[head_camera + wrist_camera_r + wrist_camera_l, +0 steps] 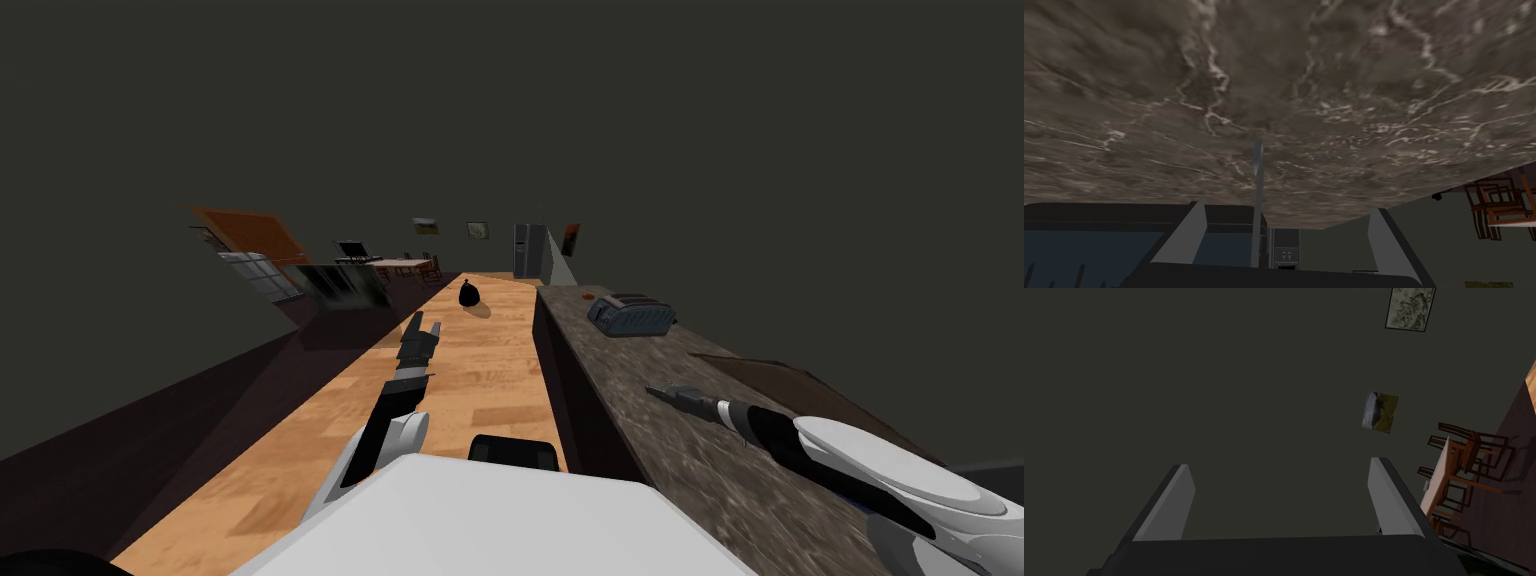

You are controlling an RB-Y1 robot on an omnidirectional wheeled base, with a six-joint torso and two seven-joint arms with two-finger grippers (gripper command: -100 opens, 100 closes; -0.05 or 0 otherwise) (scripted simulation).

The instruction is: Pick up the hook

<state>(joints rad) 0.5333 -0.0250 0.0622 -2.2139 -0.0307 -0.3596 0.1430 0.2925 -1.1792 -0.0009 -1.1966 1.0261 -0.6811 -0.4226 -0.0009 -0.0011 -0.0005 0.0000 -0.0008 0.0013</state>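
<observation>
Right jaws hang wide open over the mottled surface (700, 470); their wrist view adds a thin grey hook (1257, 200), probably, standing untouched between them.

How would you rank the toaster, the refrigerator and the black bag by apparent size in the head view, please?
1. the toaster, nearest the camera
2. the refrigerator, which looks small only because it stands far off
3. the black bag

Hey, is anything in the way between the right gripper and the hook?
Nothing visible. The thin grey hook sits right between the right gripper's open fingers, over the marbled counter; the toaster is farther along the counter.
</observation>
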